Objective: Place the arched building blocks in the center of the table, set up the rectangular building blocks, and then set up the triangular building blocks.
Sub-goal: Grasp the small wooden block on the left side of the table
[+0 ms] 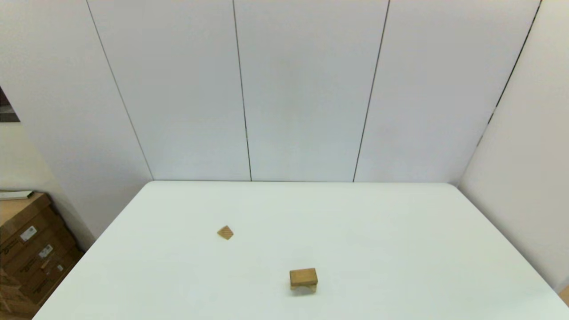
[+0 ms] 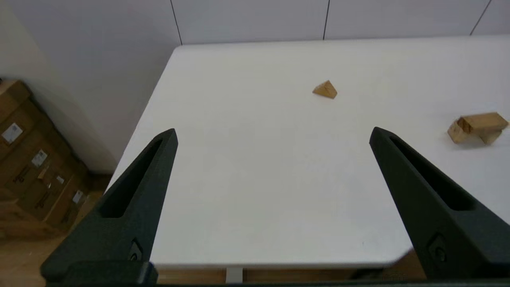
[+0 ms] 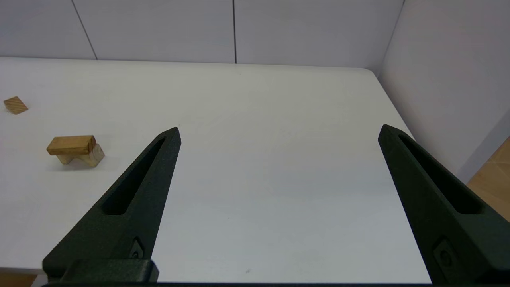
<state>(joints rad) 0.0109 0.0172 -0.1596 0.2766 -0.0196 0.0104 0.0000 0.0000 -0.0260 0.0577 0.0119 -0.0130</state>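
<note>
The thin tan rectangular block [image 1: 303, 276] lies flat on top of the paler arched block [image 1: 304, 289], whose hollow faces down onto the white table [image 1: 400, 244], near the front middle. From the wrist views the same stack shows as slab [image 3: 71, 144] over arch [image 3: 94, 157], and as slab [image 2: 484, 120] over arch [image 2: 491, 137]. The small triangular block [image 1: 225, 232] [image 2: 325, 89] [image 3: 15, 105] rests alone, farther back and to the left. My left gripper [image 2: 273, 130] and right gripper [image 3: 279, 128] hang open and empty over the table's near edge, outside the head view.
White wall panels close the back and right side of the table. Cardboard boxes [image 1: 31, 249] [image 2: 32, 159] stand on the floor beyond the table's left edge. The table's rounded far right corner [image 3: 368, 71] meets the side wall.
</note>
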